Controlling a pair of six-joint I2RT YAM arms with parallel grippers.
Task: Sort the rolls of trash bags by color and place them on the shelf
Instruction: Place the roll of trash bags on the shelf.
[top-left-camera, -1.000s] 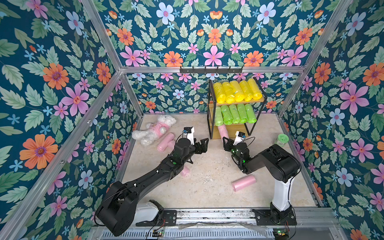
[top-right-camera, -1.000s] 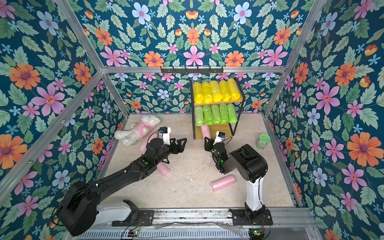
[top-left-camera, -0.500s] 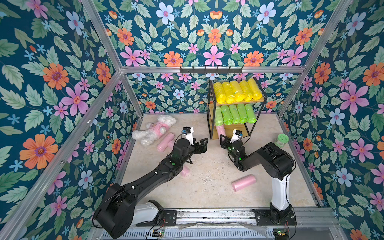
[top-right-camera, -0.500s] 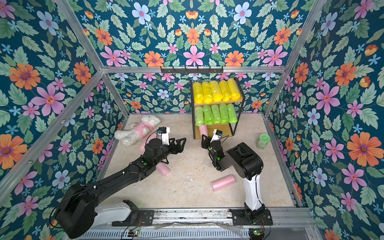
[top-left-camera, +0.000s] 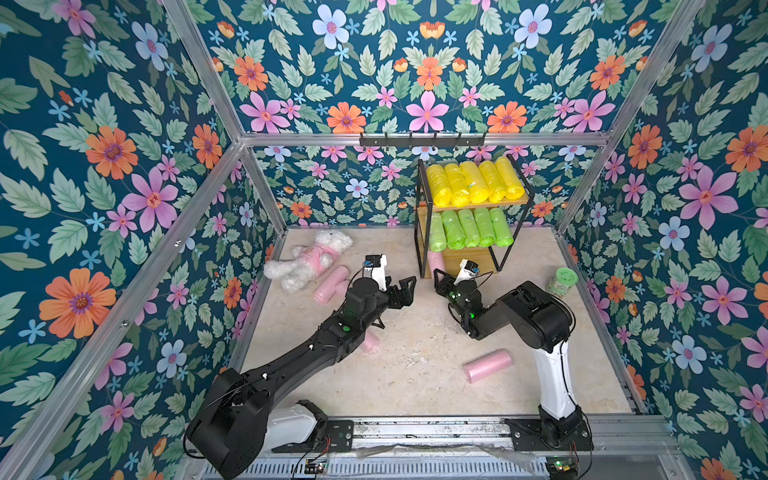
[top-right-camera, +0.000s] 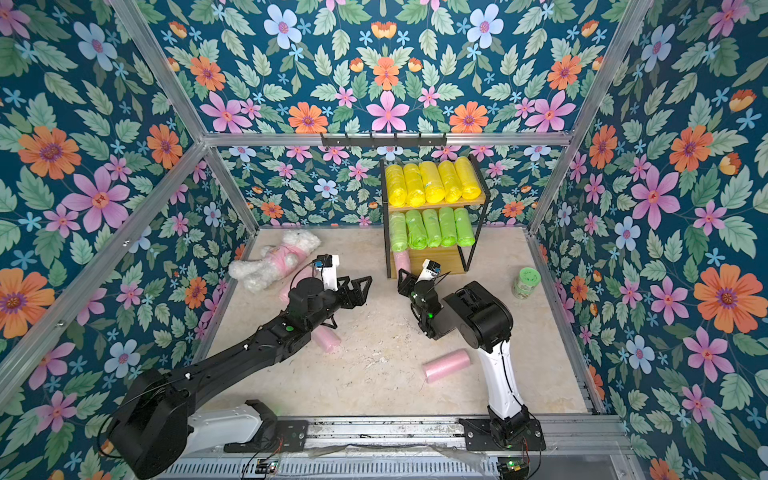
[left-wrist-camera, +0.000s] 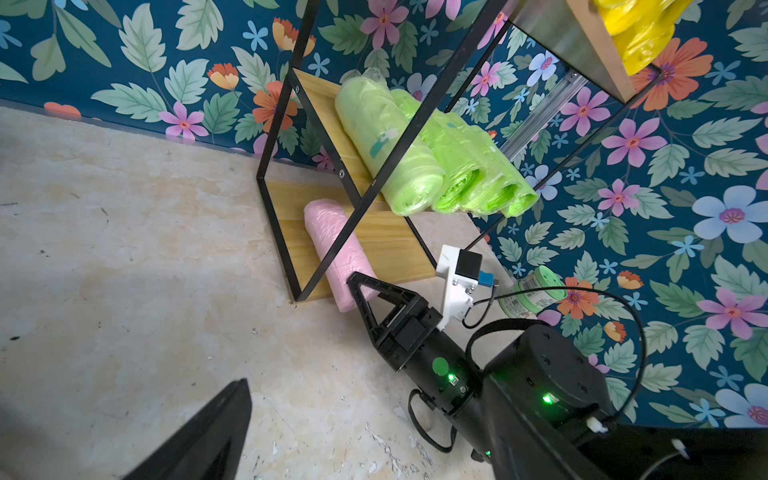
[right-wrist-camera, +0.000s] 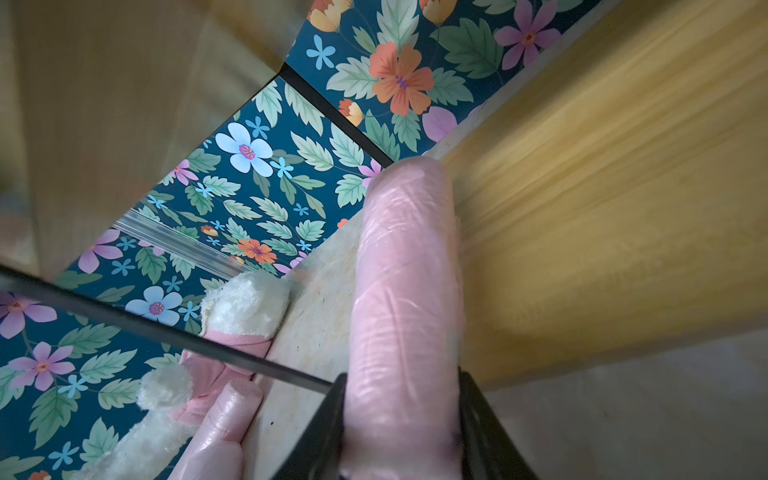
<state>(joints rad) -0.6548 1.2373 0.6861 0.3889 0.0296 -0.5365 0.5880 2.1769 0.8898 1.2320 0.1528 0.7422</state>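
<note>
The right fingers (right-wrist-camera: 482, 428) are pinched tight on the front end of a pink roll (right-wrist-camera: 403, 291). The left fingers (top-left-camera: 406, 284) are spread wide and hold nothing. They hang over the desk (top-left-camera: 415, 374), a little way out from the front of the shelf (top-left-camera: 469, 259).

The pink roll is on the bottom board of the shelf, at the end nearest the plush toy (top-left-camera: 307, 259). Its long way runs from the front of the shelf to the back, just like the rolls above it. Most of it looks to lie on the board, and its front end sticks out past the edge, where the right fingers grip it. A thin black bar of the shelf frame is just beside it.

The top board holds five yellow rolls (top-left-camera: 473, 183), side by side. The middle board holds five green rolls (top-left-camera: 469, 228). The bottom board has only this one pink roll.

I think the next move is to let go and pull straight back from the shelf, along the roll's long way, so that nothing bumps the bar.

More pink rolls wait on the desk. One loose roll (top-left-camera: 487, 365) lies well away from the shelf, nearer the right arm. Another roll (top-left-camera: 331, 283) lies by the plush toy, nearer the left arm. A third roll (top-left-camera: 369, 343) peeks out under the left arm.
</note>
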